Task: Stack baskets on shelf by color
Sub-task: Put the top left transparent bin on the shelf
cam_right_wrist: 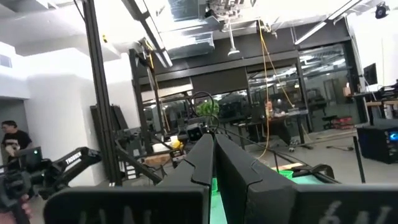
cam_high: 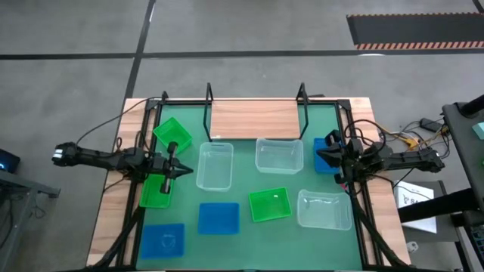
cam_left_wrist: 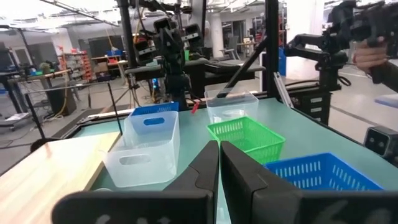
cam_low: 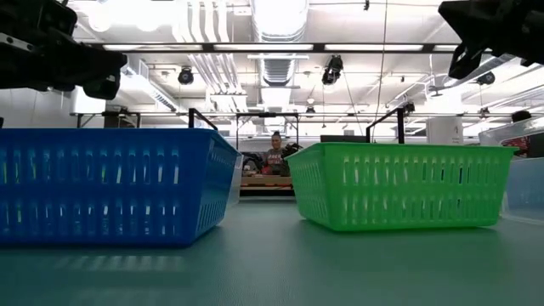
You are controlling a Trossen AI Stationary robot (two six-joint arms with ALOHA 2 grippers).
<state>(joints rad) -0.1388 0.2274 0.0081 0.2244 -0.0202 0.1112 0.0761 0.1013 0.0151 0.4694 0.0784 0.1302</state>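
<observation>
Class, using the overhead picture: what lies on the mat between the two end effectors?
In the high view, two clear baskets, one nearer the left end effector and one nearer the right end effector, lie between them.

green mat (cam_high: 242,227), light-brown shelf (cam_high: 255,119)

You have nine open-topped baskets (cam_high: 215,165) scattered upright on the mat: three clear, three green, three blue. The wooden shelf (cam_high: 254,119) appears bare, at the far edge.
</observation>
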